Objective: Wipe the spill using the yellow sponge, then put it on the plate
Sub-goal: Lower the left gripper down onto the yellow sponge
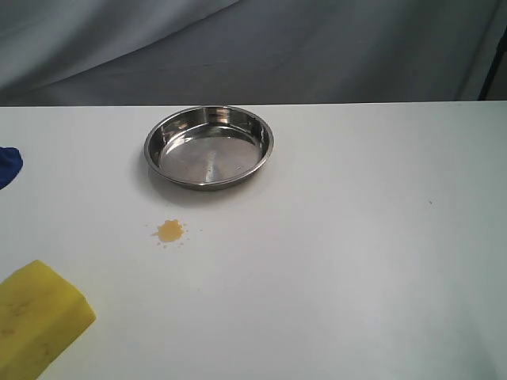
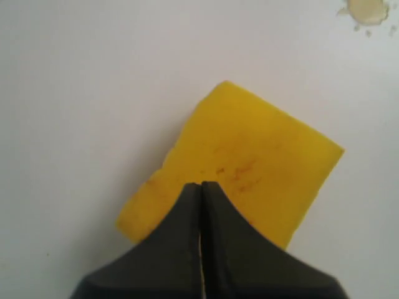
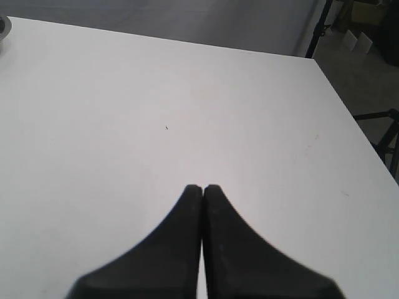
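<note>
A white worktop (image 1: 356, 261) is seen before a grey cloth (image 1: 261, 47). The plate (image 1: 207, 162) stands towards the far edge, left of the middle in the exterior view, and nothing is held in it. The spill (image 1: 170, 230) lies nearer the camera than the plate and slightly to its left, apart from it, with small specks scattered around it. The sponge (image 1: 36, 317) lies flat at the near left corner of that view, partly cut off by the frame and well apart from the spill. A blue object (image 1: 8, 165) is cut by the left edge. The left end effector (image 2: 201, 185) is clenched, its jaws pressed together with nothing between them, and it is placed over the sponge's near edge; whether it touches the sponge cannot be told. The right end effector (image 3: 202, 187) is likewise clenched and empty, over bare worktop on the right side, well apart from the plate.
</note>
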Controlling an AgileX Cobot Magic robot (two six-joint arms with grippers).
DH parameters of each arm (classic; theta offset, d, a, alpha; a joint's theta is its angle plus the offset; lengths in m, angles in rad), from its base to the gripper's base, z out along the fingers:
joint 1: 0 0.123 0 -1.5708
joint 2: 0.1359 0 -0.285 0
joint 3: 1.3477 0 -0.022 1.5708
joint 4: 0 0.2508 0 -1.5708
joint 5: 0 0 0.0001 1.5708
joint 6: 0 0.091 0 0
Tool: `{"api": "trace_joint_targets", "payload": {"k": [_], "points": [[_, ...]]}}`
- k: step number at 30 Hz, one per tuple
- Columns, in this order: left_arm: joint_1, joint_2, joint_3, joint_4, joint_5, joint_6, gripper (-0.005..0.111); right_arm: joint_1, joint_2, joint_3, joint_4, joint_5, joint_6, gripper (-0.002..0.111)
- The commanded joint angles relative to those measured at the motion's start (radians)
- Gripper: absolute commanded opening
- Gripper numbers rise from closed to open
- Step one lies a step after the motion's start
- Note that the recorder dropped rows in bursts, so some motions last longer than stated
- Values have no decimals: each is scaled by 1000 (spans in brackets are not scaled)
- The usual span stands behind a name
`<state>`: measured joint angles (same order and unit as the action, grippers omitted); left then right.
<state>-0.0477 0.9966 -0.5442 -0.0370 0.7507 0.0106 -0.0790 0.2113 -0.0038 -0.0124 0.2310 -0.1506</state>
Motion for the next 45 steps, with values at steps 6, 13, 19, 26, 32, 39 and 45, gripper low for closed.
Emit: {"api": "trace_joint_targets", "payload": {"k": [6, 13, 19, 26, 32, 39, 45], "points": [[-3, 160, -65, -6, 1, 3, 0, -3, 3, 4, 5, -8, 1, 0], [-3, 158, -65, -6, -13, 3, 0, -3, 3, 4, 5, -8, 1, 0], [-3, 158, -65, -8, -21, 3, 0, -3, 3, 4, 5, -8, 1, 0], [-3, 158, -60, -13, -10, 26, 0, -3, 3, 4, 5, -8, 1, 0], [-3, 158, -33, -114, -13, 176, 0, -3, 3, 4, 5, -8, 1, 0], [-3, 158, 4, -319, -11, 446, 0, -3, 3, 4, 5, -8, 1, 0], [-3, 158, 4, -472, -11, 627, 0, -3, 3, 4, 5, -8, 1, 0]]}}
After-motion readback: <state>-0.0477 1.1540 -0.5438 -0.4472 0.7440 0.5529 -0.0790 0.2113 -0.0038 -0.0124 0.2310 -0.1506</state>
